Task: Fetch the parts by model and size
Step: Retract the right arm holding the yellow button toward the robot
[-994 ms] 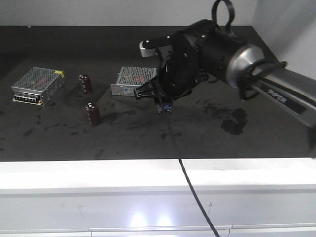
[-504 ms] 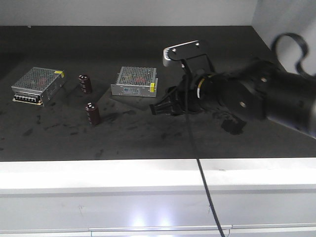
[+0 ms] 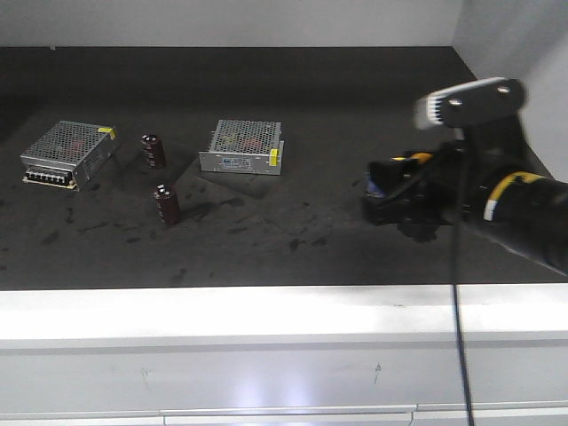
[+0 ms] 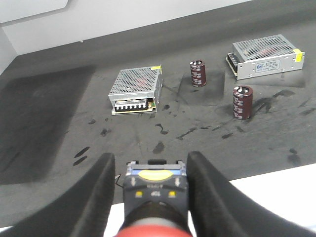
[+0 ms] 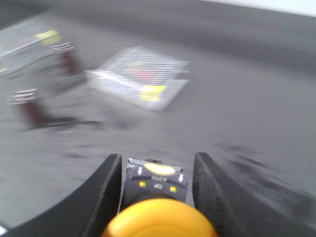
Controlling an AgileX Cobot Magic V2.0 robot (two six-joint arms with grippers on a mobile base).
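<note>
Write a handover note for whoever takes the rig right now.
Left gripper: shut on the red-capped switch, in the air near the table front edge.
Right gripper: shut on the yellow-capped switch, above the table.
Done: both switches picked.
Left: deliver them; no drop spot is in view.
Mesh boxes and capacitors are not part of the job.

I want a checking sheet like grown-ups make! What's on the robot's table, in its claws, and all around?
Surface: dark table, smudged with stains.
Job's things: red-capped switch and yellow-capped switch, each between gripper fingers.
Clutter: two silver mesh-covered boxes; two upright dark capacitors.
Grippers: left gripper shut on the red-capped switch; right gripper shut on the yellow-capped switch.
Cables: black cable hanging in front of the white ledge.
Surroundings: pale wall behind the table.
</note>
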